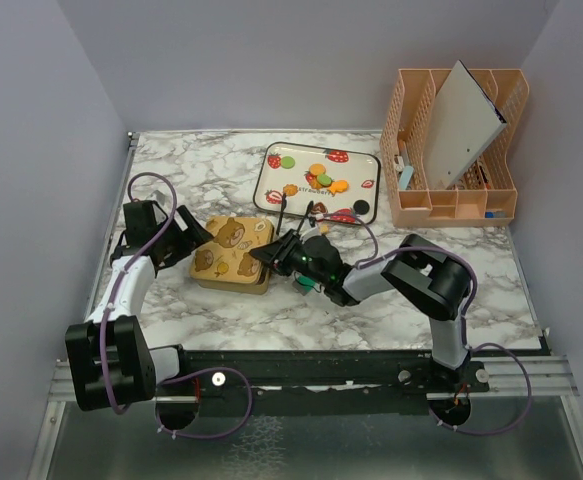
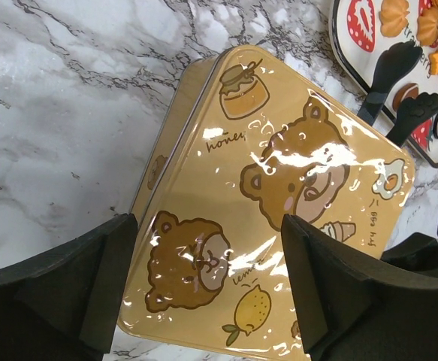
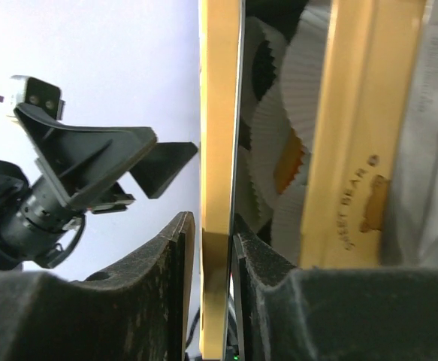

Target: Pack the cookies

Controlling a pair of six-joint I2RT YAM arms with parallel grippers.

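**Placement.** We find the cookies (image 1: 321, 178) lying loose on the strawberry-print tray (image 1: 268, 178) at the back of the marble surface (image 1: 201, 170). None is in either gripper. The bear-print tin (image 1: 233, 252) sits just in front of the tray.

**Right gripper (image 3: 212, 219).** Its jaws stand astride the rim of the lid (image 3: 220, 135), which is lifted off the tin body (image 3: 357, 150) on that side. We judge the purpose is to open the tin so the cookies can go in. One pad sits against the rim and a thin sliver of light shows at the other. We therefore cannot tell whether the lid is clamped or merely bracketed.

**Left gripper (image 2: 207, 222).** It hovers over the tin's opposite end, jaws wide apart and holding nothing. It appears placed to steady the tin.

**Obscured.** White fluted paper liners (image 3: 279, 128) show through the gap, but most of the interior is hidden. An orange-brown patch among the liners may be a cookie or a reflection. From above, the right arm covers the lifted edge.
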